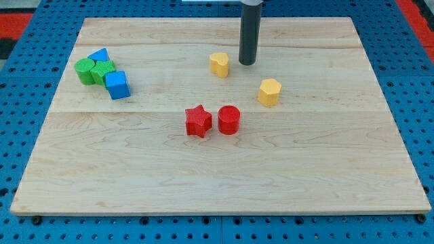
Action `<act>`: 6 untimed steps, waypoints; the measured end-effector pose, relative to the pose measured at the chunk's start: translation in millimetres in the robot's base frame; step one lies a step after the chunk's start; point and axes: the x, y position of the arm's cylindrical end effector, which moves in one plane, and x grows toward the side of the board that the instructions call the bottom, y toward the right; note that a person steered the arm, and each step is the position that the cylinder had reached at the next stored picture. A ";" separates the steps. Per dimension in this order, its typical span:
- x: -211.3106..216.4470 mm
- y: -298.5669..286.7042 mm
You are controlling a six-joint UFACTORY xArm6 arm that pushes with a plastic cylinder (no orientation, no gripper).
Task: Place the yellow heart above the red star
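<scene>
The yellow heart lies on the wooden board, up and a little right of the red star, with a clear gap between them. My tip rests on the board just right of the yellow heart, a small gap apart. The rod rises from it straight out of the view's top.
A red cylinder sits right beside the red star. A yellow hexagon block lies to the right of the heart, lower. At the view's left a cluster holds a blue block, two green blocks and a blue cube. The wooden board has edges all round.
</scene>
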 end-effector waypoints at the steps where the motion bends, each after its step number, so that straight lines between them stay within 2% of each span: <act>1: 0.0 -21.6; 4: 38.1 -76.3; 6: 48.1 -90.8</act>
